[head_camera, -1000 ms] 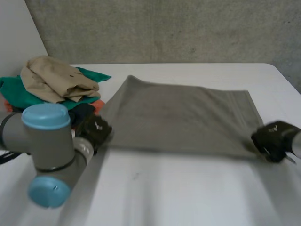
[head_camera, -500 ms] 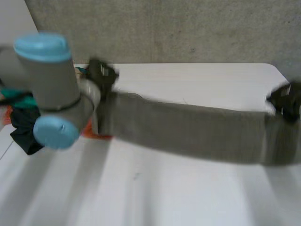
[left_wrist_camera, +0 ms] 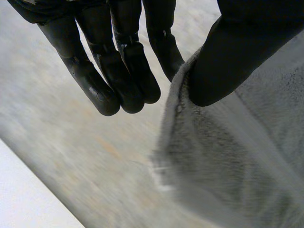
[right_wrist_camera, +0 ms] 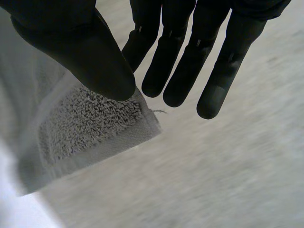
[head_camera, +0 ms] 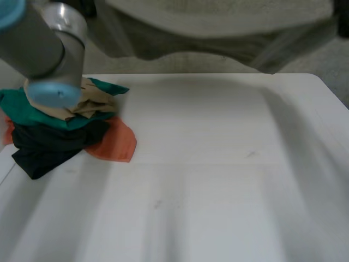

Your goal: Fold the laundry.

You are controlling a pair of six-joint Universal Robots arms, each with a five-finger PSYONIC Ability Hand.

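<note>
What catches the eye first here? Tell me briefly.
A grey towel hangs stretched high above the white table, its ends pinched by the left robot hand and right robot hand. A pile of clothes sits at the table's left edge.

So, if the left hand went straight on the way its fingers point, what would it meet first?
Nothing near: the left hand, pinching the towel, points at a grey surface, probably the back wall; how far is unclear.
</note>
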